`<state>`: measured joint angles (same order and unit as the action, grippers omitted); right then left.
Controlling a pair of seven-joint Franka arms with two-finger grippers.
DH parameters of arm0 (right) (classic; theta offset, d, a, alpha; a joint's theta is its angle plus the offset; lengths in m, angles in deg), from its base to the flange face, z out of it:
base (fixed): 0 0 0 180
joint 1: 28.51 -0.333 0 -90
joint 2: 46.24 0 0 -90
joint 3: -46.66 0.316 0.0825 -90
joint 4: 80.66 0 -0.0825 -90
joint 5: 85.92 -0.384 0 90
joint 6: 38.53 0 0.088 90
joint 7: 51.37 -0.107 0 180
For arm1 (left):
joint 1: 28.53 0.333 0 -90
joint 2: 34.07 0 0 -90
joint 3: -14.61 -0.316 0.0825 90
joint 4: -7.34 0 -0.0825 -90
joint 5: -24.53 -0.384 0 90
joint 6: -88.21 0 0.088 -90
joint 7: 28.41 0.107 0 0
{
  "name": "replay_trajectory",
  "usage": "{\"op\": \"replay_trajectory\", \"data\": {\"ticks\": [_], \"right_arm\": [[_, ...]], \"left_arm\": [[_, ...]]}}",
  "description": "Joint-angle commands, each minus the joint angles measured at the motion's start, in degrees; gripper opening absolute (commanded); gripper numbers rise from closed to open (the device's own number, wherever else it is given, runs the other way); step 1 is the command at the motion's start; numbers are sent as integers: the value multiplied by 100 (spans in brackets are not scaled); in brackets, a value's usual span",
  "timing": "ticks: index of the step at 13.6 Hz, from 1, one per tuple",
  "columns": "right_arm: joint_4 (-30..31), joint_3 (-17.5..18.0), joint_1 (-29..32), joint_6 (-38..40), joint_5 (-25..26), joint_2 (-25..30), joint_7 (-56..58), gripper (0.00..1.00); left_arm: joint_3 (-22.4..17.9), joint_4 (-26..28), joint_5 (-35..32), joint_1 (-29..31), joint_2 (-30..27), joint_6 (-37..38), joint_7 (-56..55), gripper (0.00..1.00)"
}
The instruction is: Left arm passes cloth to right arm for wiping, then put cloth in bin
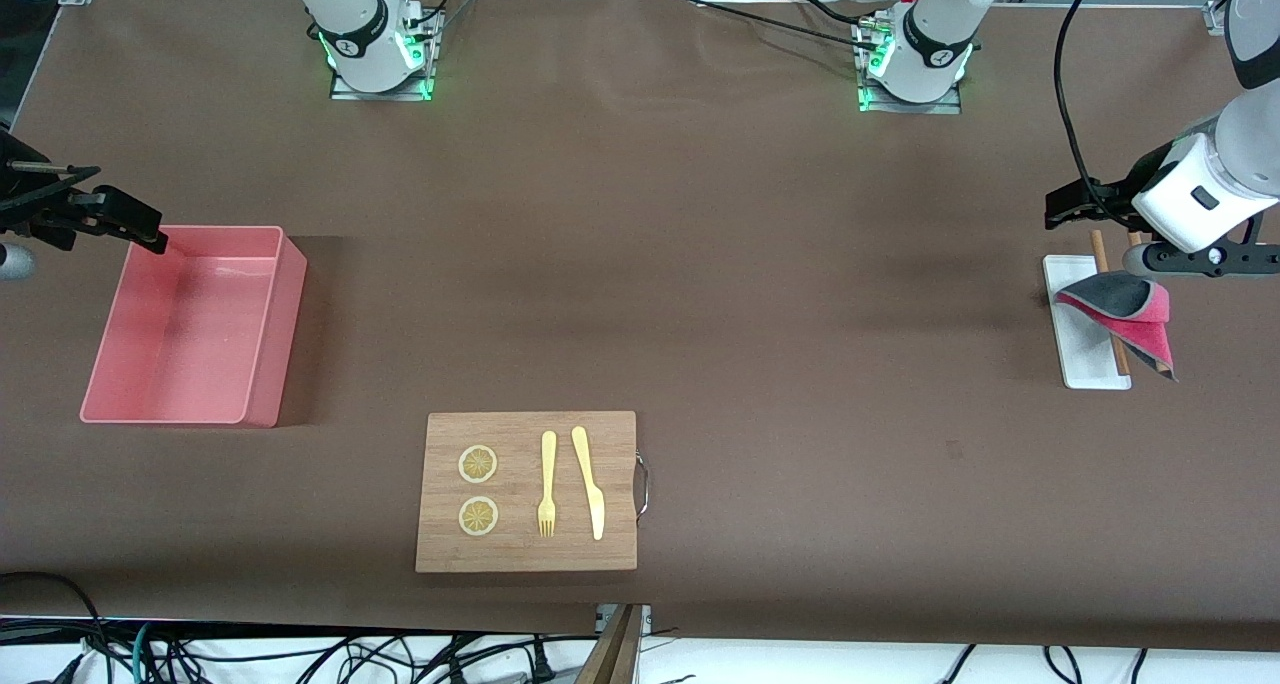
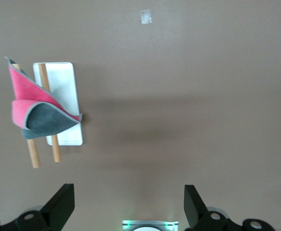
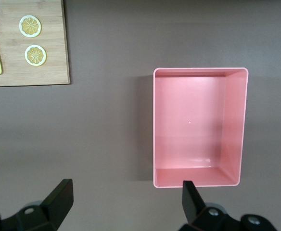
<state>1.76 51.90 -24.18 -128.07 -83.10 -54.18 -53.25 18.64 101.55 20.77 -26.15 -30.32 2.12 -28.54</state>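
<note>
Crimson-pink and dark grey soft cloth [image 1: 1128, 314] lay folded, draped over two wooden rods [image 2: 50, 110] on a small white rectangular tray [image 1: 1076, 339] at the left arm's end of the brown desk [image 1: 640, 294], partly hiding them. Left pincer [image 2: 129, 204] hovered near it, fingers apart, not touching. Right pincer [image 3: 126, 204], spread and partly cut off, hung beside the rectangular pink plastic bin [image 1: 195, 326].

Both arms show glossy white shells ringed by dark grey joint bands, their bases sitting on metal plates that glow green, with small red fittings and black cables at the side. The left arm [image 1: 1215, 169] wears a plain white wrist module with one small dark slot, a black cable looping above it. The left end effector [image 2: 128, 204] and right end effector [image 3: 126, 204] show matte black wedge-shaped fingers with small pale screw bosses.
</note>
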Motion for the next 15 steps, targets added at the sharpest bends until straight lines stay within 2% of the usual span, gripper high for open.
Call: {"op": "replay_trajectory", "data": {"ticks": [1, 3, 6, 8, 13, 15], "right_arm": [[-156, 12, -2, 33, 52, -76, 83, 100], [-156, 3, -2, 33, 52, -85, 83, 100], [-156, 3, -2, 33, 52, -76, 83, 100], [-156, 3, -2, 33, 52, -76, 83, 100], [-156, -5, 15, 33, 43, -76, 83, 100], [-165, -6, 16, 33, 43, -85, 83, 100]], "left_arm": [[115, -193, -685, -63, 65, 154, 303, 100], [107, -140, -766, -2, 118, 146, 426, 100], [98, -105, -1625, 69, 705, 76, 707, 100], [107, 43, -1758, 60, 795, -144, 812, 100], [116, 1377, -3241, 87, 847, -1513, 1225, 100], [116, 2011, -3629, 332, 778, -2137, 1366, 100]]}}
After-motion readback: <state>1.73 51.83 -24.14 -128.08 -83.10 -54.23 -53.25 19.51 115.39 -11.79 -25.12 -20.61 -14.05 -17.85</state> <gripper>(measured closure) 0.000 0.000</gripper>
